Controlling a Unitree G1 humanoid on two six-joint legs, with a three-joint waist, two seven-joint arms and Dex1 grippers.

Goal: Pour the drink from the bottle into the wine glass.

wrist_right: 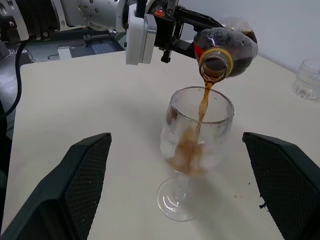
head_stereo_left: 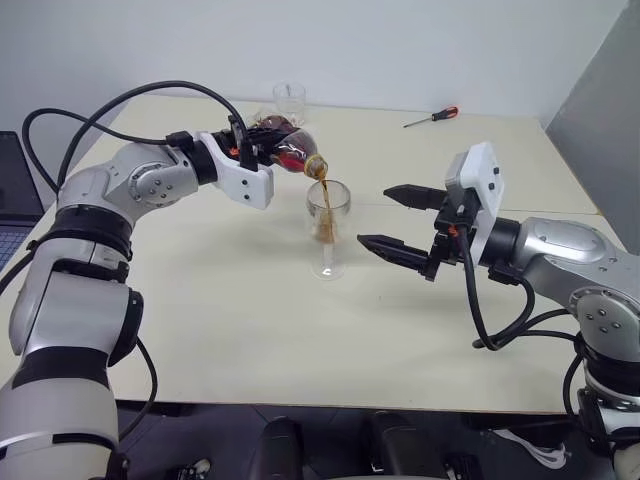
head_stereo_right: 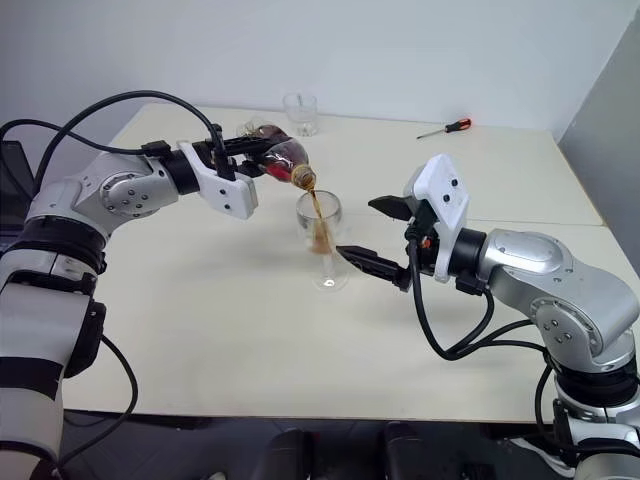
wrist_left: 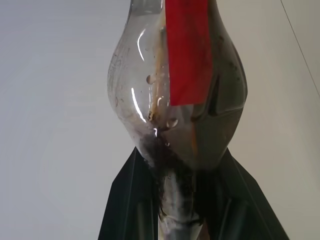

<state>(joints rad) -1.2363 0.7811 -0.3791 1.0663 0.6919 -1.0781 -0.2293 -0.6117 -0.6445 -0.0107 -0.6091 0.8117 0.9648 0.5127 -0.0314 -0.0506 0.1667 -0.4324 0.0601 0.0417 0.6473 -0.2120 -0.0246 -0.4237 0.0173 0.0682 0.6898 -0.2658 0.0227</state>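
The drink point(wrist_right: 202, 107) is being poured from the bottle point(head_stereo_left: 290, 148), clamped in the left gripper point(head_stereo_left: 243, 150), into the wine glass point(head_stereo_left: 328, 215). The right gripper point(head_stereo_left: 398, 221) is held apart, empty. Next, the tilt should probably be kept until the bottle is emptied.

Left gripper point(head_stereo_left: 262, 150) is clamped on the small squat clear plastic bottle point(head_stereo_left: 285, 146), holding it tipped with its mouth down over the clear stemmed wine glass point(head_stereo_left: 328, 226). A thin stream of dark brown drink point(head_stereo_left: 324, 205) falls from the mouth into the bowl, where a little has pooled. The glass stands upright on the cream rectangular table point(head_stereo_left: 230, 330). Right gripper point(head_stereo_left: 394, 222) sits just beside the glass, its two black fingers spread wide, touching nothing. A short clear stemless tumbler point(head_stereo_left: 289, 101) stands behind the bottle near the table's far edge. A red-handled screwdriver point(head_stereo_left: 432, 117) lies well apart, far right.
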